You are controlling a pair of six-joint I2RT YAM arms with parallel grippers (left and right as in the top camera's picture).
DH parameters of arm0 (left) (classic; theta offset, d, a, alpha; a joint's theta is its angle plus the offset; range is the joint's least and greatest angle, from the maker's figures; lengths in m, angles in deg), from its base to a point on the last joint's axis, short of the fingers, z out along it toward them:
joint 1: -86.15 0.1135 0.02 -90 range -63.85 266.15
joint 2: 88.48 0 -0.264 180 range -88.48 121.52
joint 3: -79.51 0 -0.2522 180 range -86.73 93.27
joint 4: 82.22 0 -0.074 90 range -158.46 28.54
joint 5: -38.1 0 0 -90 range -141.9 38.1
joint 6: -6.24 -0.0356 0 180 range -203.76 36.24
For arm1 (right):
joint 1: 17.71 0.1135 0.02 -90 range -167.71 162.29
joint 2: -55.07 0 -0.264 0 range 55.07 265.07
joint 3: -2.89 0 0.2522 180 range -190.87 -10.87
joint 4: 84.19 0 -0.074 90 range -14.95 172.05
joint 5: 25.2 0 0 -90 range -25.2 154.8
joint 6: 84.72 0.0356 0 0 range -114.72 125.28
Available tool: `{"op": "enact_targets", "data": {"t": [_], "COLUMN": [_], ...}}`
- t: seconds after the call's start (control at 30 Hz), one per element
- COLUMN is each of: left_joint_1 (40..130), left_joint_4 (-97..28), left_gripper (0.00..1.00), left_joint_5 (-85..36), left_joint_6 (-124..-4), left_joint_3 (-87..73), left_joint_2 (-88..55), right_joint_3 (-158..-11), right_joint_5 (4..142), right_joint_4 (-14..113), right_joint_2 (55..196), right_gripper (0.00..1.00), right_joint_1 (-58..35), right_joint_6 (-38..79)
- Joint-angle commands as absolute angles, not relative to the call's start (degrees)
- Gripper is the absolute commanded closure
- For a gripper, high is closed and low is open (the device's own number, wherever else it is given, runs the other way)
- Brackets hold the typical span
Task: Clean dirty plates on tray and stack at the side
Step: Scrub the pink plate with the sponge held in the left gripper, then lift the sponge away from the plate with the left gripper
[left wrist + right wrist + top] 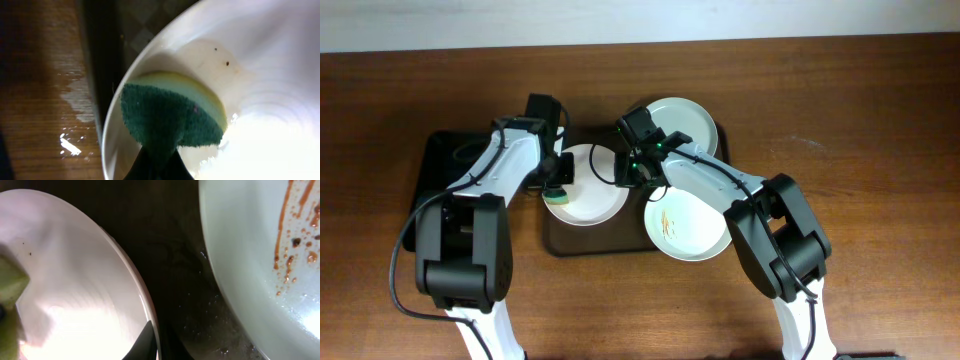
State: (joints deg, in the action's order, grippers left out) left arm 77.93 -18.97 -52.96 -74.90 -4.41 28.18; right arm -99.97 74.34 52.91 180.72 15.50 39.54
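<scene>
Three white plates lie on the dark brown tray (pixel 555 240). The left plate (pixel 590 195) has my left gripper (pixel 556 183) at its left rim, shut on a green and yellow sponge (pixel 557 196) pressed onto the plate (pixel 260 75); the sponge (pixel 170 115) shows close up in the left wrist view. My right gripper (pixel 632 172) is shut on this plate's right rim (pixel 155 340), one finger inside and one outside. The front right plate (pixel 695 235) carries brownish-orange smears (pixel 287 255). The back right plate (pixel 685 120) looks clean.
A smaller glossy black tray (pixel 435 170) lies left of the brown tray, partly under my left arm. Bare wooden table (pixel 880 120) surrounds both trays. Wet specks show on the brown tray (pixel 185 280) between the plates.
</scene>
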Motion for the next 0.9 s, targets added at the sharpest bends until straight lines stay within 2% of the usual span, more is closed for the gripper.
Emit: {"op": "enact_targets", "data": {"t": [0.0, 0.23, 0.37, 0.43, 0.57, 0.63, 0.73, 0.87], "left_joint_1": [78.3, 78.3, 76.7, 76.1, 76.1, 76.1, 77.1, 78.2], "left_joint_4": [-14.4, -18.9, -19.5, -19.8, -19.5, -19.6, -18.7, -12.0], "left_gripper": [0.99, 0.99, 0.99, 0.99, 0.99, 0.99, 0.99, 0.99], "left_joint_5": [-52.1, -51.8, -46.5, -41.6, -20.7, -17.1, -21.5, -39.1], "left_joint_6": [-74.2, -74.1, -74.2, -74.3, -79.2, -79.4, -79.3, -79.0], "left_joint_3": [0.6, -2.3, -2.3, -2.2, -2.2, -2.2, -1.2, 1.0], "left_joint_2": [28.5, 35.3, 38.7, 38.7, 38.7, 38.7, 38.6, 38.6], "right_joint_3": [-100.5, -100.5, -100.5, -100.5, -100.5, -100.5, -100.5, -100.5], "right_joint_5": [74.7, 74.7, 74.7, 74.7, 74.7, 74.7, 74.7, 74.7], "right_joint_4": [52.7, 52.7, 52.7, 52.7, 52.3, 52.3, 52.3, 52.3], "right_joint_2": [181.9, 181.9, 181.9, 181.9, 181.9, 181.9, 181.9, 181.9], "right_gripper": [0.94, 0.94, 0.94, 0.94, 0.94, 0.94, 0.94, 0.94], "right_joint_1": [16.0, 16.0, 16.0, 16.0, 16.0, 16.0, 16.0, 16.0], "right_joint_6": [39.7, 39.6, 39.6, 39.6, 39.6, 39.6, 39.6, 39.7]}}
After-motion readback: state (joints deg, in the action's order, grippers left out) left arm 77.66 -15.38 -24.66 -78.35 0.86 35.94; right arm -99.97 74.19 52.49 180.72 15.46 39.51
